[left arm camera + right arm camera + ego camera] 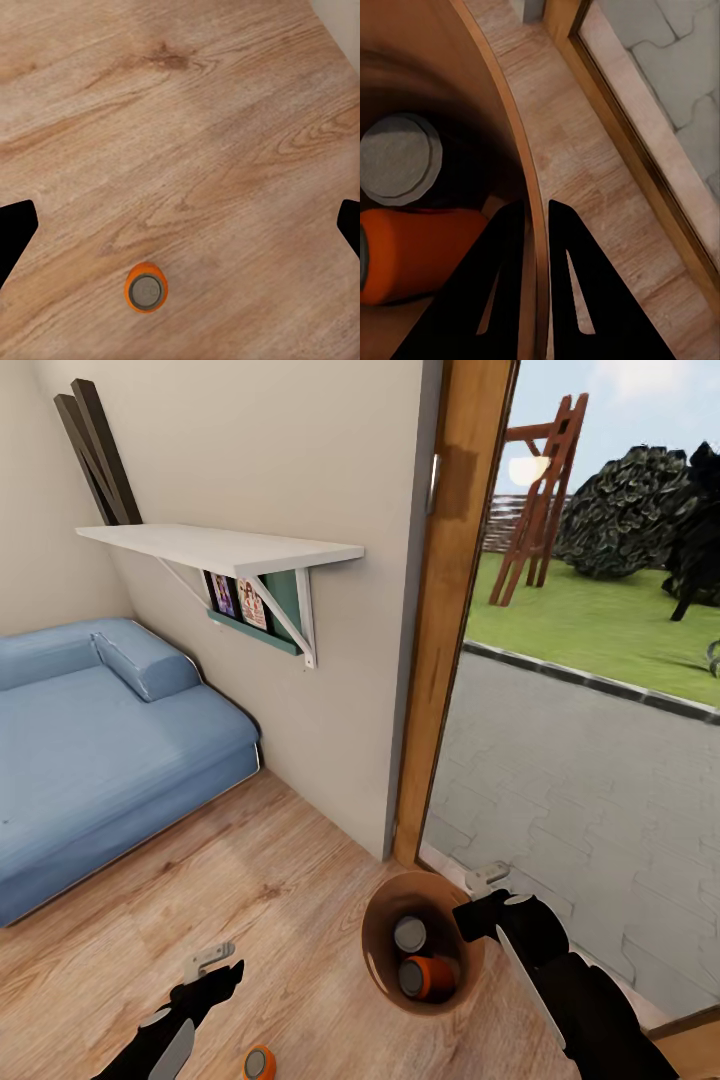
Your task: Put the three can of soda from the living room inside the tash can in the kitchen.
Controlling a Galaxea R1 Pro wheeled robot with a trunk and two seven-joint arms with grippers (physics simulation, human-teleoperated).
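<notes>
The tash can (384,908), brown inside, stands on the wood floor by the door frame. In it are two cans of soda: one upright showing only its grey top (410,935), and an orange one lying on its side (430,977). My right gripper (487,880) is shut on the bin's rim (514,142), one finger inside and one outside (536,225). The wrist view shows the grey top (397,157) and the orange can (427,251) below it. Another orange can (259,1064) stands upright on the floor (146,286). My left gripper (212,960) hangs open above it (180,217).
A blue sofa (90,740) fills the left side. A white wall shelf (220,547) juts out above it. A tall wooden door frame (450,610) with glass stands right behind the bin, with grey paving (580,780) outside. Bare wood floor (200,880) lies between sofa and bin.
</notes>
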